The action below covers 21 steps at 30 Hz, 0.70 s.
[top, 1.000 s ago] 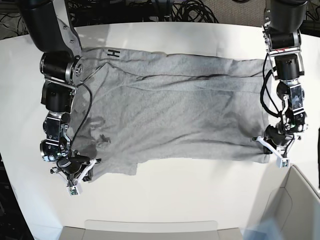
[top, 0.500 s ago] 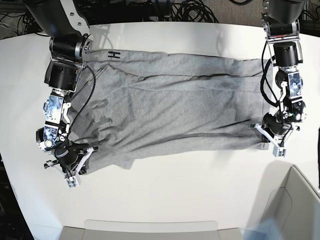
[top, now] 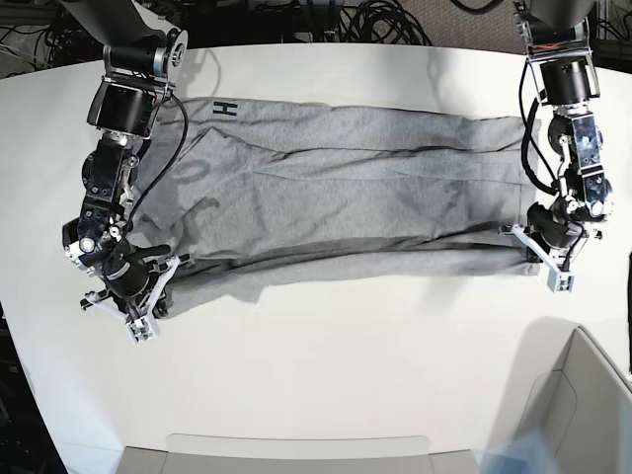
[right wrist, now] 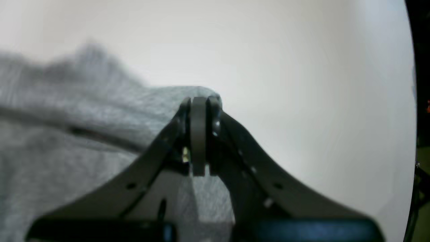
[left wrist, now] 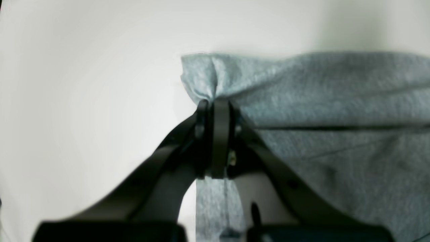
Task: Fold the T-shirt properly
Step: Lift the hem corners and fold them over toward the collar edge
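Note:
The heather-grey T-shirt (top: 346,212) lies spread sideways across the white table (top: 346,375), with a black letter H (top: 225,107) at its far left edge. My left gripper (top: 533,252), on the right in the base view, is shut on the shirt's near right corner. In the left wrist view its jaws (left wrist: 215,104) pinch a bunched corner of the T-shirt (left wrist: 336,101). My right gripper (top: 153,301), on the left in the base view, is shut on the near left corner. The right wrist view shows this gripper (right wrist: 200,101) closed over the T-shirt's (right wrist: 84,134) edge.
A white bin (top: 592,405) stands at the near right corner. A flat pale tray edge (top: 296,449) lies along the front of the table. Dark cables (top: 375,20) hang behind the far edge.
Both grippers have moved away from the front edge toward the far side, pulling the shirt's near edge with them. The visible shirt is now narrower front to back.

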Tool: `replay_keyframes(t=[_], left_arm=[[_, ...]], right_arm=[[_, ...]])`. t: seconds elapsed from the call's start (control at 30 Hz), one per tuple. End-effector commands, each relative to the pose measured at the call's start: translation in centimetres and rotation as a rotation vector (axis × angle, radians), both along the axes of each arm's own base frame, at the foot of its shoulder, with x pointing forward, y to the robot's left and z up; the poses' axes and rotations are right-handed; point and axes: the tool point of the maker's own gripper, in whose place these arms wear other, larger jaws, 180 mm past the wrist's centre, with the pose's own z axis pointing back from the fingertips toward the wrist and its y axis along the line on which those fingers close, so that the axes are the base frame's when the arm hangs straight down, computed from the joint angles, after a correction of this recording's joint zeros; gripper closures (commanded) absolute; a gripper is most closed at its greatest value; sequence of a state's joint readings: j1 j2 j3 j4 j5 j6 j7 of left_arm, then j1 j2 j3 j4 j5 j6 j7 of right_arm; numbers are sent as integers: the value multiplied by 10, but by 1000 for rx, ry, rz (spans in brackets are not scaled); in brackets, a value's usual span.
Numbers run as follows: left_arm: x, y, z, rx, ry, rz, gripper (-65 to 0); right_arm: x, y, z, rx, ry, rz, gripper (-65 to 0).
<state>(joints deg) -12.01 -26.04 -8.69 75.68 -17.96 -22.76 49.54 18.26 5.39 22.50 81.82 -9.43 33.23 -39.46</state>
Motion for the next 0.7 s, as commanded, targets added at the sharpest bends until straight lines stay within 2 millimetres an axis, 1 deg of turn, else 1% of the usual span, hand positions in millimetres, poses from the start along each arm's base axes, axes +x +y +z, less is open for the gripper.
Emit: replay_keyframes(t=[0.0, 0.1, 0.2, 0.27, 0.37, 0.4, 0.43, 0.5, 0.6, 0.67], left_arm=[[11, 7, 19, 18, -59, 0, 0], [1, 7, 10, 21, -34, -1, 0], [-3, 8, 13, 28, -44, 0, 0], [-13, 11, 12, 35, -18, 7, 0], [-22, 16, 21, 49, -5, 22, 0], [-23, 15, 25, 54, -6, 10, 0], [-25, 14, 25, 58, 5, -4, 0], [-32, 11, 17, 61, 40, -35, 0], [-39, 11, 11, 61, 61, -39, 0], [-45, 10, 5, 61, 78, -41, 0]], right_arm=[[7, -3, 25, -1, -67, 1, 0], [2, -4, 32, -25, -68, -3, 0], [-2, -6, 31, -39, -53, -11, 0], [-7, -8, 27, -47, -39, -13, 0], [-15, -14, 21, -66, -23, -17, 0], [-16, -14, 19, -66, -19, -16, 0], [-16, -15, 19, -68, -18, -19, 0], [-23, -21, 12, -65, -1, -36, 0], [-30, -34, 16, -65, -14, -73, 0], [-39, -36, 8, -69, 4, -77, 0]])
